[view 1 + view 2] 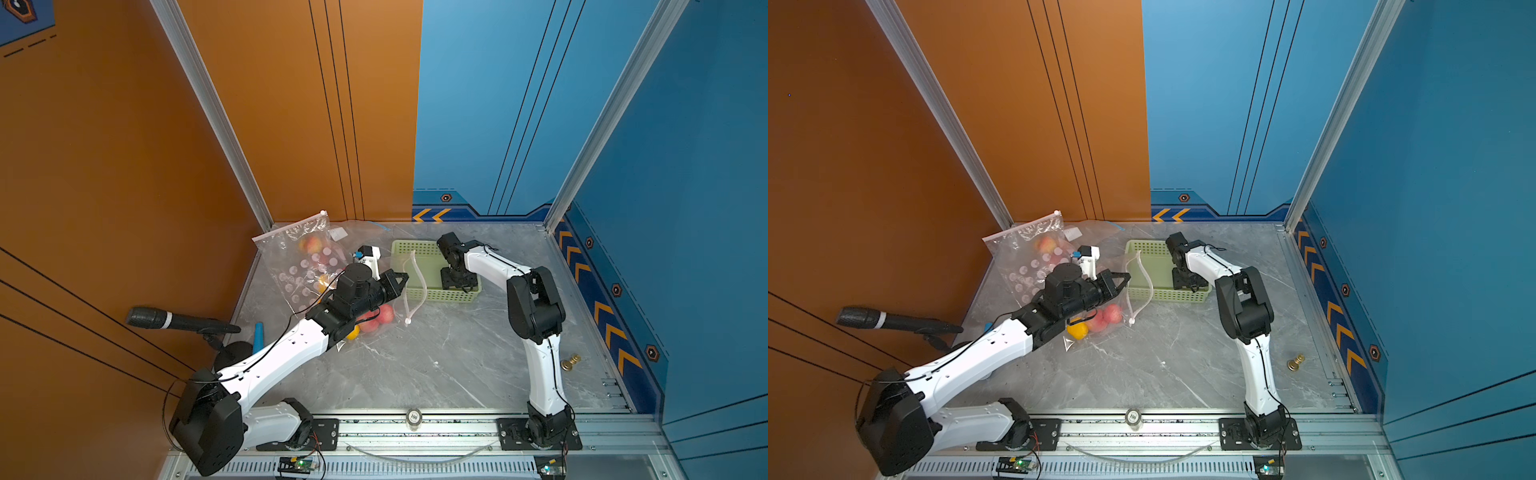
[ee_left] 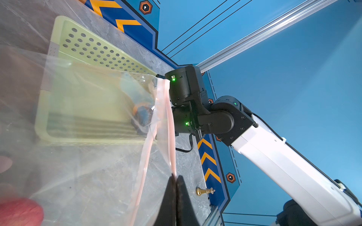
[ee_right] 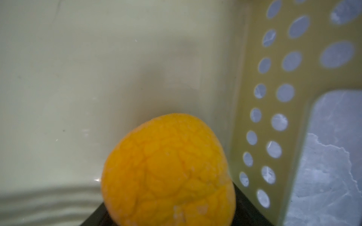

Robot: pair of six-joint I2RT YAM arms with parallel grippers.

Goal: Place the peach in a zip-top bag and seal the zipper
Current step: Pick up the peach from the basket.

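Left tool (image 2: 175,179) is closed on the pink zipper strip (image 2: 166,121) of the zip-top bag (image 2: 88,166), whose mouth is held agape toward the green basket (image 1: 415,245). Right tool (image 1: 457,281) is seen inside the basket, the yellow-orange peach (image 3: 166,170) at its jaws; whether the fruit is gripped cannot be told. The step is judged best done if the peach is clasped squarely, lifted clear of the basket wall, and passed through the open mouth above the worktop (image 1: 436,361).
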